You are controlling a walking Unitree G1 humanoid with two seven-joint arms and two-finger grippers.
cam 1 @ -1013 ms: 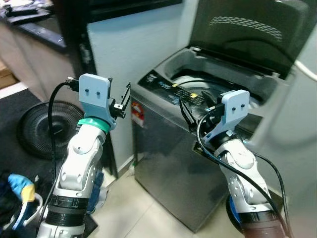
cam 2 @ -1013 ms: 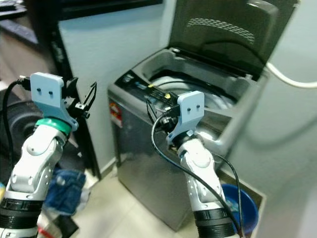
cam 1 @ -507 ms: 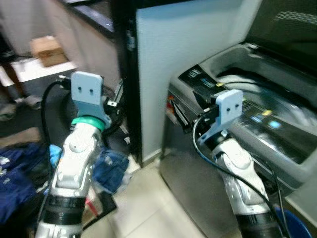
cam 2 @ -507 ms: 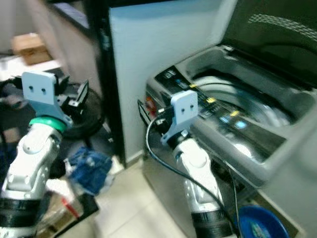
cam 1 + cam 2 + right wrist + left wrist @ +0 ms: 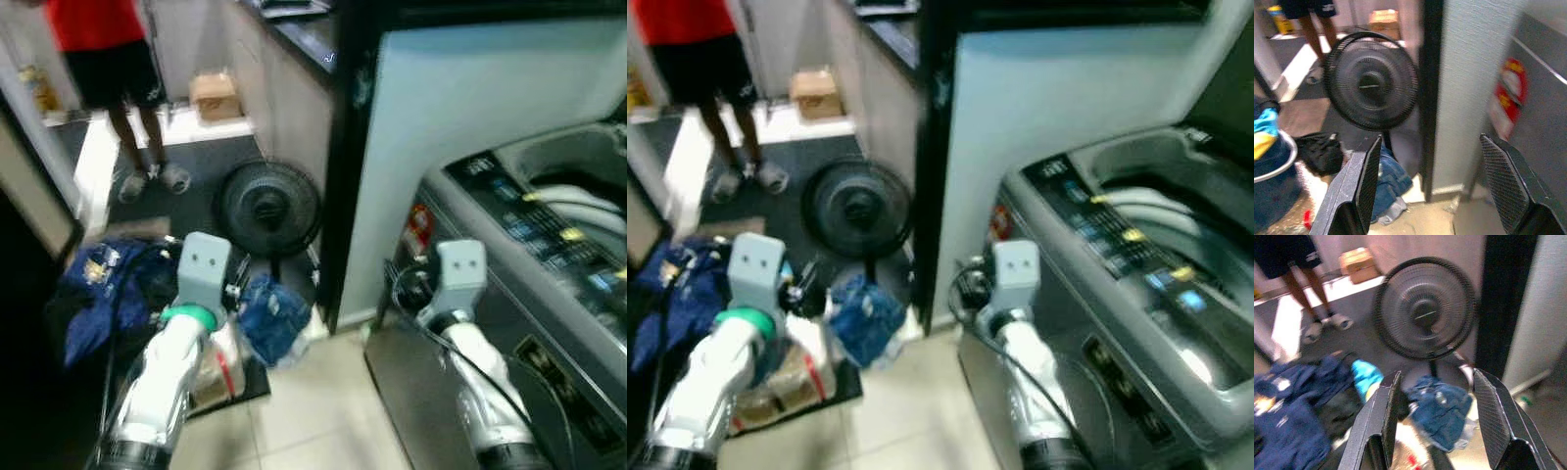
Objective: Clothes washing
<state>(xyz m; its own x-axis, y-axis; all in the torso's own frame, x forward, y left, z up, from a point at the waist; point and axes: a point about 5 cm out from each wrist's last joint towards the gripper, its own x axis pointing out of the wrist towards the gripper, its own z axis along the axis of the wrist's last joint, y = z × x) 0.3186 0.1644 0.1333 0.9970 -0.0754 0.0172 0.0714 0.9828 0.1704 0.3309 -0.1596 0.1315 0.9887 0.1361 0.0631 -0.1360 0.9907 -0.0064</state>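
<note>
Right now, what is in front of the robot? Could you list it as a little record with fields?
Washer: washing machine, lid up, on the robot's right
Laundry: blue denim piece and dark blue clothes on the floor
Fan: black fan standing behind the clothes
Left gripper: left gripper open, aimed at the denim
Right gripper: right gripper open, empty
Bystander: person standing further back

Glossy grey metal on the washing machine [image 5: 1136,323] beside the right pincer [image 5: 1435,191]; soft blue denim cloth [image 5: 1442,409] beyond the left pincer [image 5: 1437,423], ribbed black pads [image 5: 1493,411].
</note>
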